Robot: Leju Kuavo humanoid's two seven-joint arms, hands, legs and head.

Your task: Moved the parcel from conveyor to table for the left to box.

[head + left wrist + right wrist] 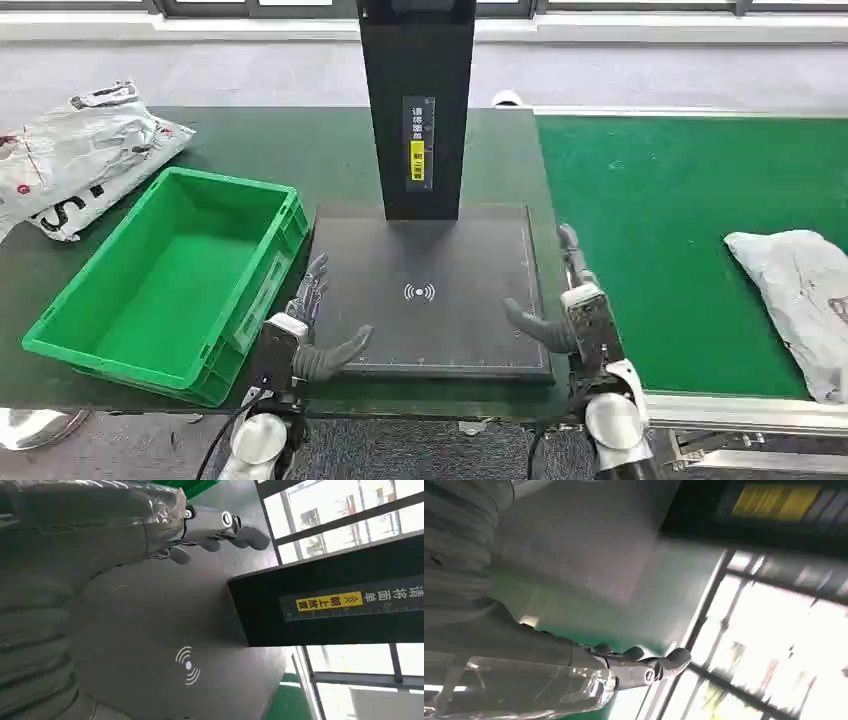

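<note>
Resting over the near edge of the dark scanner plate [425, 290]: left robot hand [305, 325] at its left corner, right robot hand [570, 300] at its right corner, both empty with fingers spread. Grey parcel [800, 300] lying on the green conveyor [650, 220] near its right edge, well apart from both. Green box [165, 290] on the desk [300, 150], left side; more parcels [75, 155] at the far left corner.

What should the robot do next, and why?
Probably reach the right robot hand toward the grey parcel on the green conveyor. Both robot hands are open and hold nothing, the parcel lies off to the robot's right, and the dark scanner plate and green box hold nothing.
</note>
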